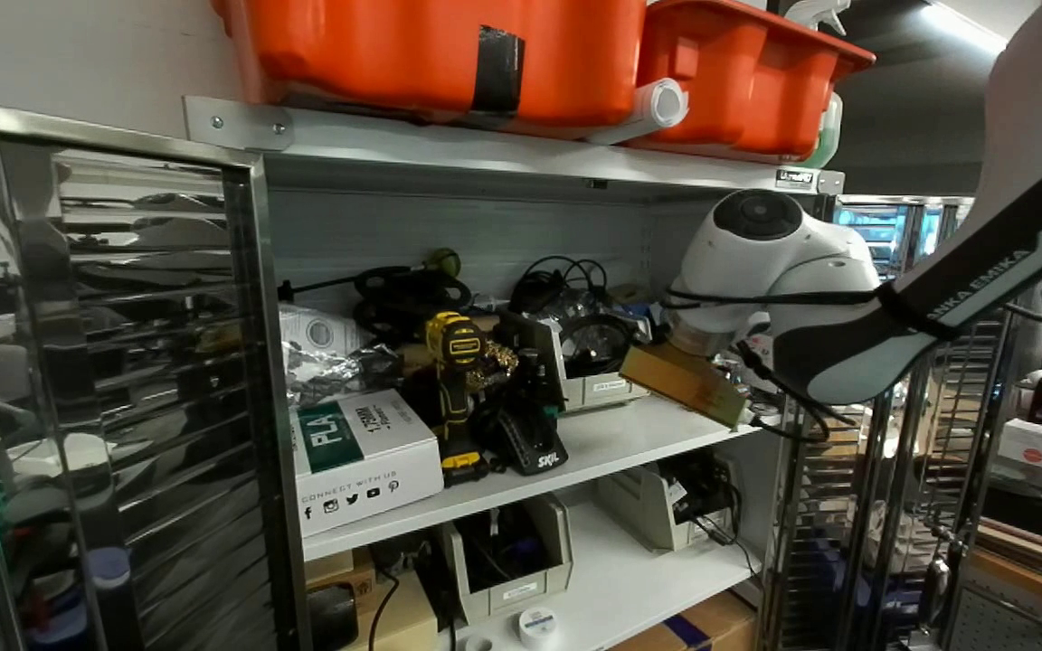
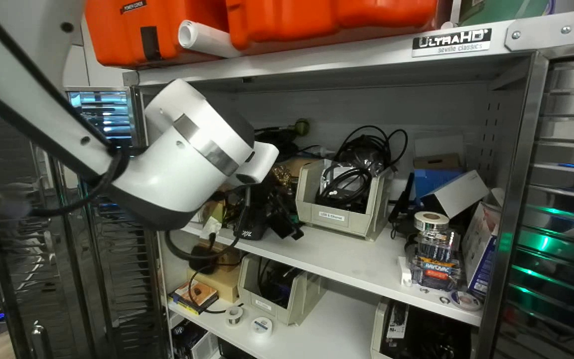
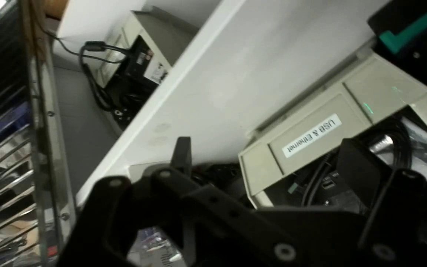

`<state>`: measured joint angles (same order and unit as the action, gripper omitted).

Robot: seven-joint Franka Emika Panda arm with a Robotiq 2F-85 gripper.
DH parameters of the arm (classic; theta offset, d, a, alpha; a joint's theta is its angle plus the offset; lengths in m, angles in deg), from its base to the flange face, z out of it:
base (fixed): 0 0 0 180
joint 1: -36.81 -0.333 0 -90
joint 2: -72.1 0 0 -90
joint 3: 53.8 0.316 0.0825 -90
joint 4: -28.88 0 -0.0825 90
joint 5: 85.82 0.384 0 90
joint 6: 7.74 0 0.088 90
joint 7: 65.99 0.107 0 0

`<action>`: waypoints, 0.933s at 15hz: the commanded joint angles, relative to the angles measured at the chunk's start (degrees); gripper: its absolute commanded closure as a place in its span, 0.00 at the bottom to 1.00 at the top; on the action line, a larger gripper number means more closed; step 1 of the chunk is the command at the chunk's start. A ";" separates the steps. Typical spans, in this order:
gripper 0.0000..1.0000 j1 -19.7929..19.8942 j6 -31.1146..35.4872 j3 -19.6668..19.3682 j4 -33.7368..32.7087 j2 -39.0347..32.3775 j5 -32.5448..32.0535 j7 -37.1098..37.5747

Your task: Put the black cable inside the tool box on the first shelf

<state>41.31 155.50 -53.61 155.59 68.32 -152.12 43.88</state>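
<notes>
A beige open-front bin labelled "USB & Ethernet" (image 2: 332, 217) stands on the upper shelf; it also shows in an exterior view (image 1: 610, 387) and the wrist view (image 3: 311, 135). A coiled black cable (image 2: 349, 188) lies in it. Another black cable (image 3: 89, 78) hangs over the front of a beige bin on the lower shelf, also seen in an exterior view (image 1: 722, 532). In the wrist view my gripper (image 3: 269, 161) is open, its fingers apart in front of the labelled bin, with nothing visibly held. In the exterior views the wrist and dark clutter largely hide the fingers.
A yellow-black drill (image 1: 458, 389) and a white PLA box (image 1: 367, 457) stand on the upper shelf. A battery jar (image 2: 434, 259) stands near its other end. Another beige bin (image 2: 277, 304) is on the lower shelf. Orange tubs (image 1: 449, 54) sit on top. Metal doors (image 1: 141, 389) flank the opening.
</notes>
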 commanded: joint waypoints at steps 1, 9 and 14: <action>0.00 -1.02 -3.56 -0.52 11.19 8.93 10.59 -15.41; 0.00 -16.94 -1.59 -10.04 28.14 16.87 39.87 -49.01; 0.00 -39.06 -19.16 -27.99 26.83 28.32 55.78 -70.18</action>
<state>13.34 147.51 -70.60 182.80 86.48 -101.92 -15.18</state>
